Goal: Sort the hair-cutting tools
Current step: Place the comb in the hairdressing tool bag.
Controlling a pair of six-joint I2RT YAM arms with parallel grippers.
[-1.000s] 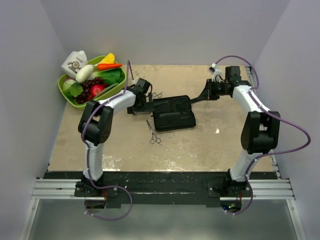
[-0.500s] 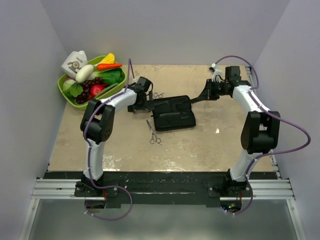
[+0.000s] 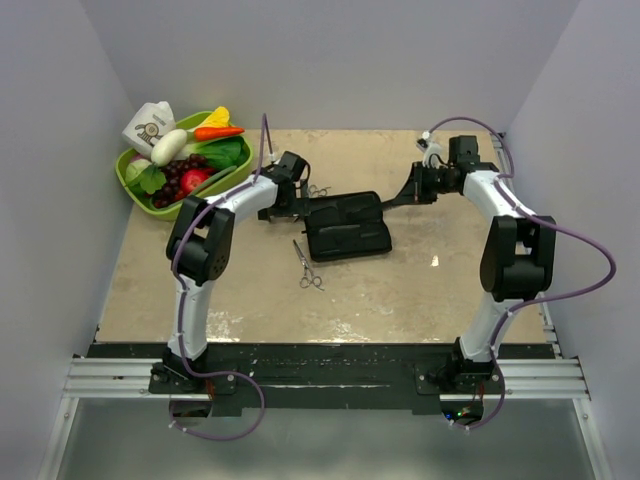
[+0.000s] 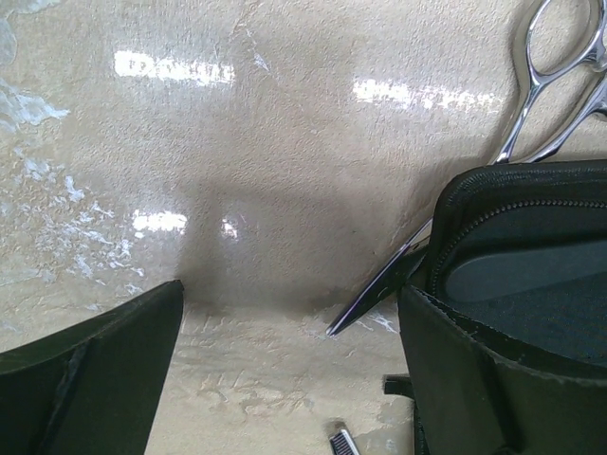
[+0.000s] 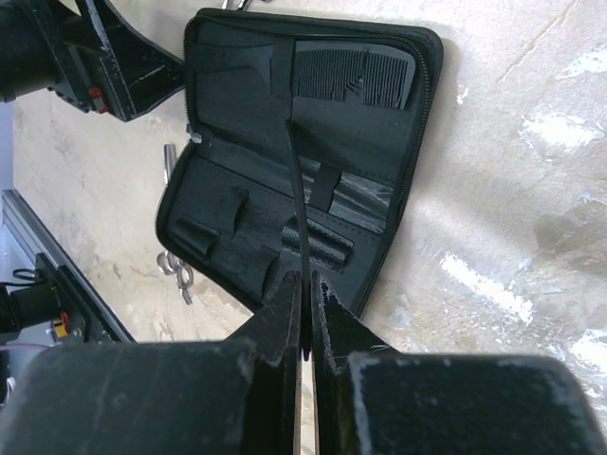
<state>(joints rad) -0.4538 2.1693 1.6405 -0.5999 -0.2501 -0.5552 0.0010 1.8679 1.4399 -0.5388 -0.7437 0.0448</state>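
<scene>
- Left gripper [image 4: 292,299]: how does it stand?
- Spread wide, low over the table [image 4: 237,142], at the left edge of the open black case [image 4: 531,284]. One finger [image 4: 95,379] is over bare table; the other overlaps the case's corner.
- And the scissors?
- The far scissors [image 4: 377,284] lie beside that corner, rings away from the gripper. Their blade tip points into the gap between the fingers, untouched. The near scissors [image 3: 307,266] lie on the table in front of the case, apart from both grippers.
- Right gripper [image 5: 303,277]?
- Pressed together on a thin black strip [image 5: 297,190] that reaches out over the case. Seen edge-on, which tool it is cannot be told. A toothed black comb [image 5: 356,76] lies in the case half farthest from that gripper.
</scene>
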